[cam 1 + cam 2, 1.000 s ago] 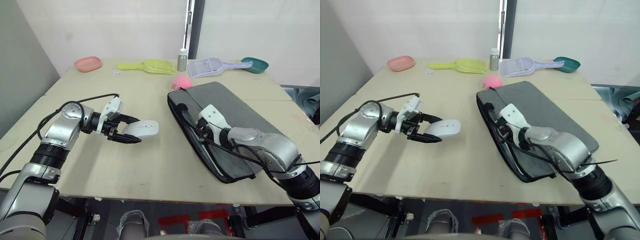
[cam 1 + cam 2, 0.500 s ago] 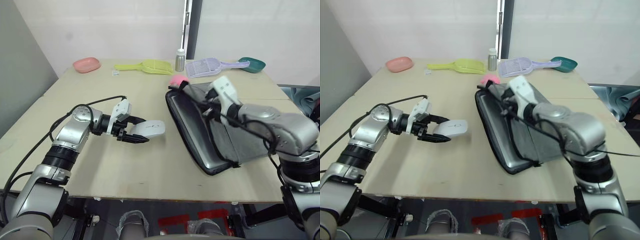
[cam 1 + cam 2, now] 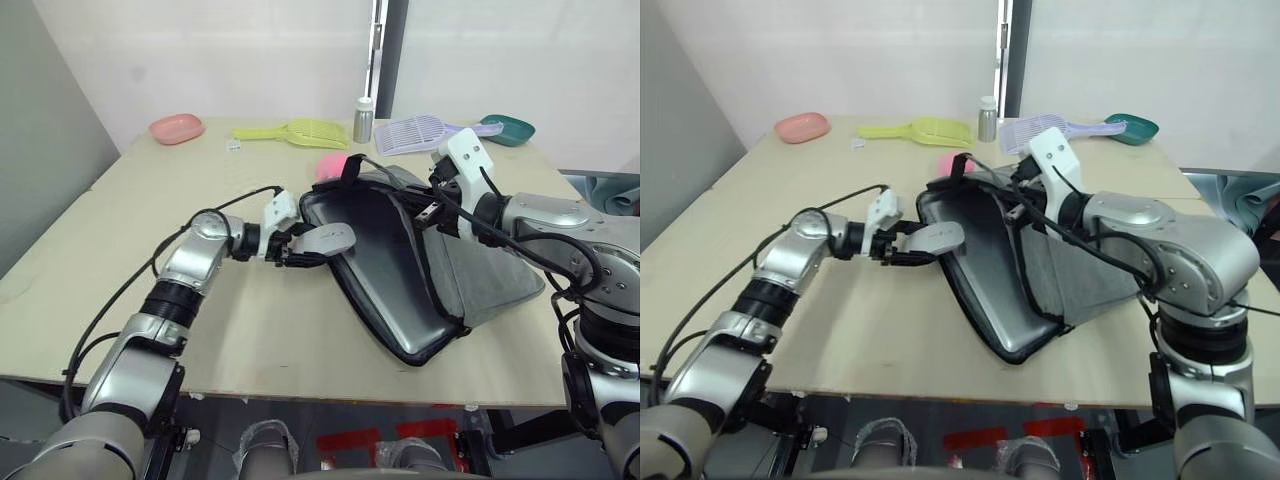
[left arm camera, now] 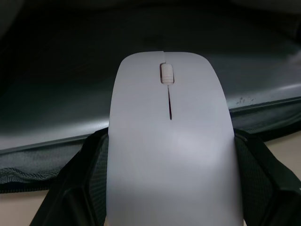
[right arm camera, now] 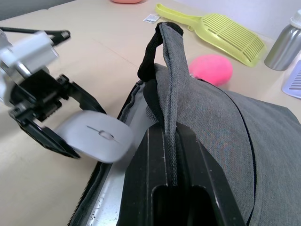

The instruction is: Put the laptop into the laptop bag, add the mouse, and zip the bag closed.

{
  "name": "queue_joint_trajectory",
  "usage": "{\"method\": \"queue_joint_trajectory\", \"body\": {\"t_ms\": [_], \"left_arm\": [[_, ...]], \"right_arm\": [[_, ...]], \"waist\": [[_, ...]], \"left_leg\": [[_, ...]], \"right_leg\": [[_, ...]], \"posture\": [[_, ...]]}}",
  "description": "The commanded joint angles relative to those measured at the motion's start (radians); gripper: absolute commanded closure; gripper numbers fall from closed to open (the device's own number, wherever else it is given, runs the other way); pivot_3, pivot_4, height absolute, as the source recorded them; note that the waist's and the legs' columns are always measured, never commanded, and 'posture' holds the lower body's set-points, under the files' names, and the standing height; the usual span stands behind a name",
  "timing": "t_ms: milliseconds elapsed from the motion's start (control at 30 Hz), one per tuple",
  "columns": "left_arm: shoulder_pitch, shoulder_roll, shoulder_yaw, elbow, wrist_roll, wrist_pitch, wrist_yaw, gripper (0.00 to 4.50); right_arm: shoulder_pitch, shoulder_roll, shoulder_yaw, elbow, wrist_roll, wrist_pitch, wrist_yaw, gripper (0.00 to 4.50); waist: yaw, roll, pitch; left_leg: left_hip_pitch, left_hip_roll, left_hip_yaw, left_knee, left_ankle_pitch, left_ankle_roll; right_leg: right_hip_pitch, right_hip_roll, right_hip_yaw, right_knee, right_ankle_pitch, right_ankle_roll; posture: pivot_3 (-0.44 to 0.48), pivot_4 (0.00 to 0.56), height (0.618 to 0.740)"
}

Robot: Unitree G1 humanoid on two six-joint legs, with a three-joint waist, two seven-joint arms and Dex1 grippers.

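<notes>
The grey laptop bag (image 3: 488, 272) lies right of the table's centre with its top flap raised. My right gripper (image 3: 433, 204) is shut on that flap's edge (image 5: 168, 101) beside a black strap handle. The silver laptop (image 3: 386, 268) lies inside the opened bag. My left gripper (image 3: 306, 251) is shut on the white mouse (image 3: 329, 238), holding it over the bag's near-left rim, just above the laptop. In the left wrist view the mouse (image 4: 170, 141) sits between the black fingers, with the laptop's surface (image 4: 84, 84) beyond it. The right wrist view shows the mouse (image 5: 96, 136) at the bag's open zip.
A pink plush toy (image 3: 331, 166) lies right behind the bag's far corner. Along the table's back edge stand a pink dish (image 3: 176, 128), a yellow scoop (image 3: 300, 131), a metal bottle (image 3: 364, 120), a lilac scoop (image 3: 420, 132) and a teal dish (image 3: 507, 129).
My left gripper has carried the mouse rightwards from the open table to the bag's opening. My right gripper has raised the flap, opening the bag and baring the laptop.
</notes>
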Motion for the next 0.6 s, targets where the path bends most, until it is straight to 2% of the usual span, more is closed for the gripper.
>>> {"method": "queue_joint_trajectory", "body": {"t_ms": [33, 400, 600], "left_arm": [[-0.031, -0.035, -0.026, 0.005, 0.055, -0.025, 0.061, 1.63], [-0.028, -0.19, -0.064, -0.144, 0.112, 0.169, 0.258, 1.63], [-0.076, -0.261, -0.112, -0.132, 0.168, 0.253, 0.355, 1.63]], "right_arm": [[-0.011, -0.005, -0.038, -0.018, -0.014, -0.032, -0.001, 4.49], [-0.002, -0.003, -0.004, 0.014, -0.06, -0.044, 0.01, 4.49], [-0.006, 0.004, 0.012, 0.029, -0.078, -0.052, 0.013, 4.49]], "waist": [[0.001, 0.0, 0.0], [0.006, 0.0, 0.0], [0.006, 0.0, 0.0]], "left_leg": [[0.0, 0.0, 0.0, 0.0, 0.0, 0.0], [0.0, 0.0, 0.0, 0.0, 0.0, 0.0], [0.0, 0.0, 0.0, 0.0, 0.0, 0.001]], "right_leg": [[0.0, 0.0, 0.0, 0.0, 0.0, 0.0], [0.0, 0.0, 0.0, 0.0, 0.0, 0.0], [0.0, 0.0, 0.0, 0.0, 0.0, 0.0]], "posture": [[0.0, 0.15, 0.74], [0.0, 0.15, 0.74], [0.0, 0.15, 0.74]]}}
